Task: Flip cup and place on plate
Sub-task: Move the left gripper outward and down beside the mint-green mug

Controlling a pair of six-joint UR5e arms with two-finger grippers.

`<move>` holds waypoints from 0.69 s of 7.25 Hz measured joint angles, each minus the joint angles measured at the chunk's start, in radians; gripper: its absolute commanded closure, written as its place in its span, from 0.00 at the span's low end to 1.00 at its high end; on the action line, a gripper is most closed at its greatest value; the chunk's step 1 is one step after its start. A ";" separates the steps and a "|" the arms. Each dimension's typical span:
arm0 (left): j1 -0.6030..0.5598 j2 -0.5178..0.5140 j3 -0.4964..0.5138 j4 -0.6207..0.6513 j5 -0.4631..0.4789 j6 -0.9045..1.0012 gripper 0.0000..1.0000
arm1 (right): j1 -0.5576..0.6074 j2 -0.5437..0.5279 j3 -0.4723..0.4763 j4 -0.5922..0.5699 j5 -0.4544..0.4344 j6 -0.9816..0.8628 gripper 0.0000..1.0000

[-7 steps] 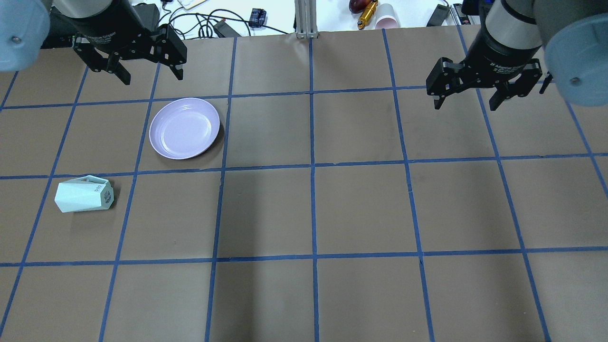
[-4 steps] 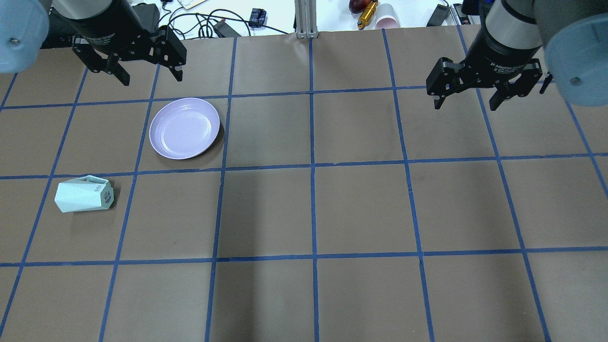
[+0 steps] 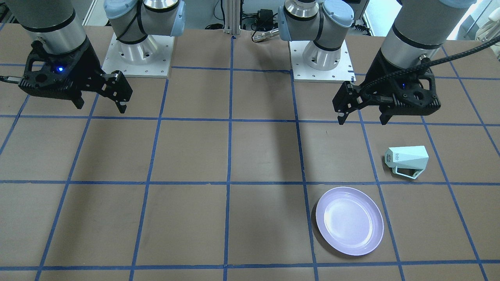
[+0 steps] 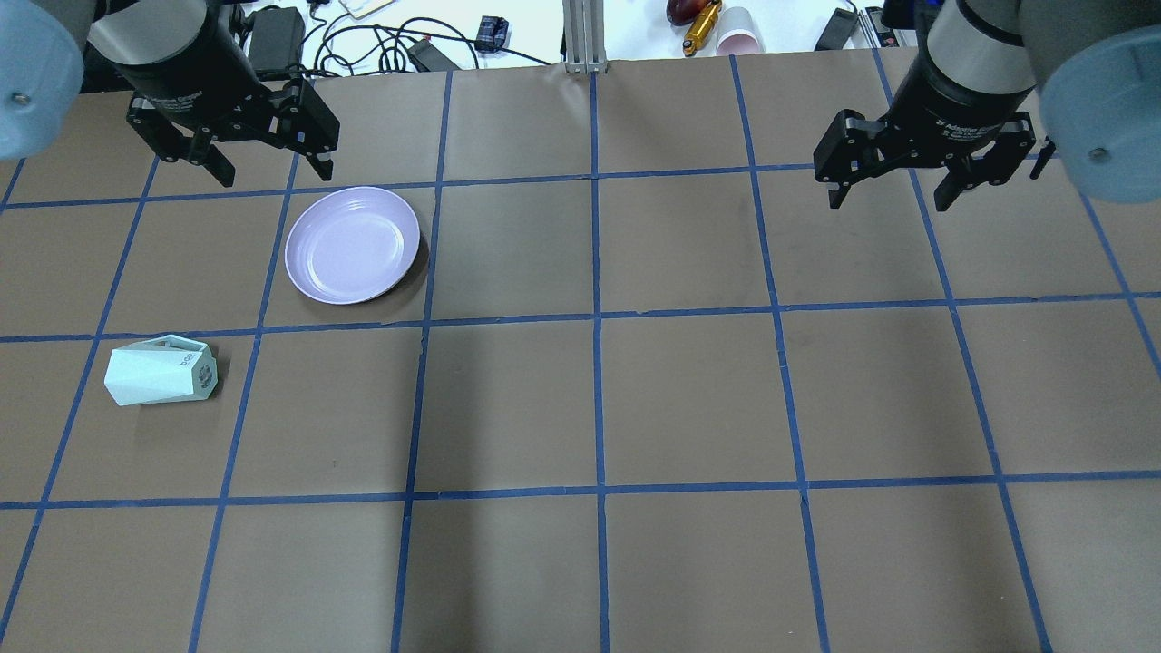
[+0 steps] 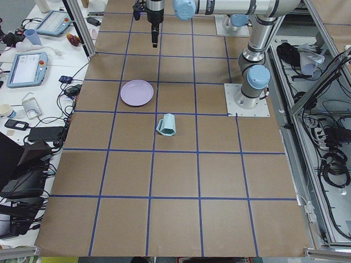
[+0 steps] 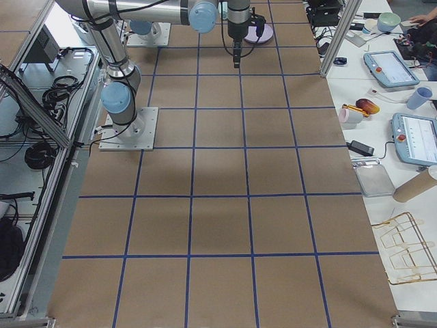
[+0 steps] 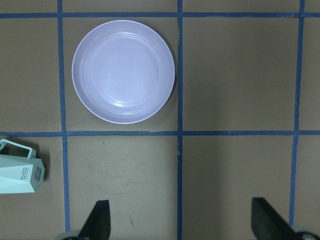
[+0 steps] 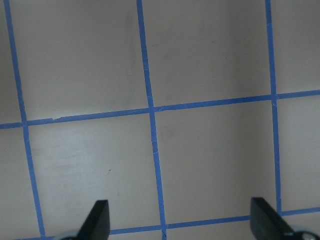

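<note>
The pale mint-green cup (image 4: 160, 370) lies on its side on the brown gridded table, near the left edge of the overhead view. Its lettered base points toward the table's middle. It also shows in the front view (image 3: 406, 159) and at the left edge of the left wrist view (image 7: 17, 172). The lavender plate (image 4: 352, 244) sits empty one grid square further out, also in the front view (image 3: 349, 220) and the left wrist view (image 7: 123, 71). My left gripper (image 4: 272, 172) hangs open and empty above the table beyond the plate. My right gripper (image 4: 889, 201) hangs open and empty far to the right.
Cables, a pink paper cup (image 4: 739, 41) and small items lie beyond the table's far edge. The two arm bases (image 3: 136, 50) stand at the robot's side of the table. Blue tape lines divide the tabletop into squares.
My left gripper has shifted a little to the left in the overhead view. The cup, the plate and my right gripper have not moved.
</note>
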 measured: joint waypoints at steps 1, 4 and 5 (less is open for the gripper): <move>0.023 0.003 -0.004 -0.003 0.002 0.076 0.00 | 0.000 0.000 0.000 0.000 0.000 0.000 0.00; 0.139 0.019 -0.015 -0.004 0.018 0.287 0.00 | 0.000 -0.001 0.000 0.000 -0.001 0.000 0.00; 0.196 0.022 -0.015 -0.008 0.019 0.375 0.00 | 0.000 -0.001 0.000 0.000 -0.001 0.000 0.00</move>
